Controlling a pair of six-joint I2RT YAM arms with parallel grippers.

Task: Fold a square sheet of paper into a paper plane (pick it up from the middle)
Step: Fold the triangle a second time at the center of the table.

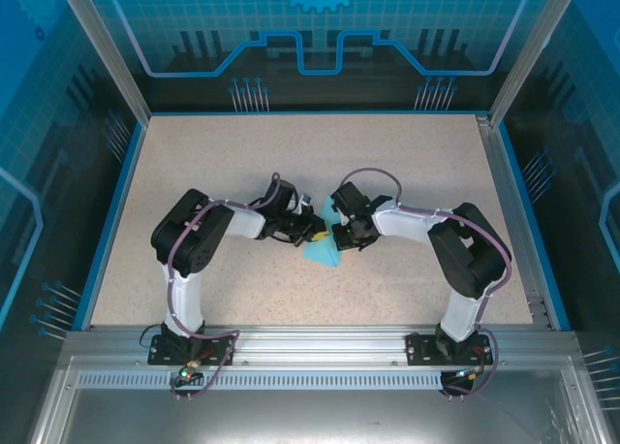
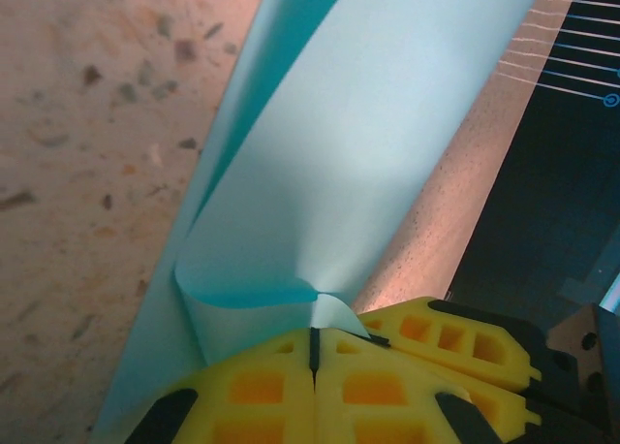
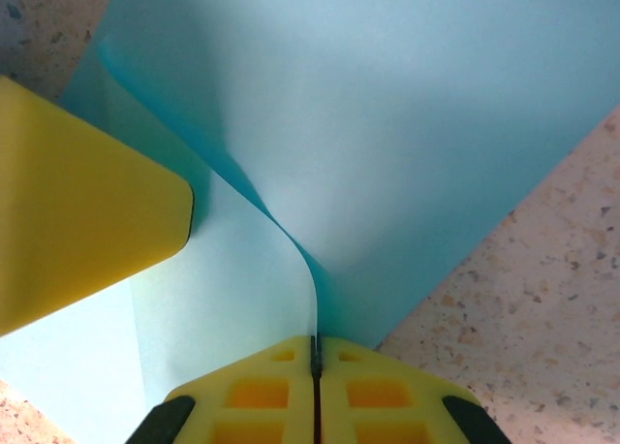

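The square sheet of paper is light blue and lies at the table's centre, between the two arms. Part of it is lifted into a curved fold. My left gripper is shut on an edge of the sheet, which bends upward from its closed yellow fingertips. My right gripper is shut on the paper too. That fold rises straight out of the seam between its fingertips. The two grippers sit close together: the left gripper's yellow finger rests on the sheet beside the right one.
The speckled beige table is bounded by a blue rim and transparent blue walls. An aluminium rail carrying both arm bases runs along the near edge. Open tabletop lies behind and to both sides of the arms.
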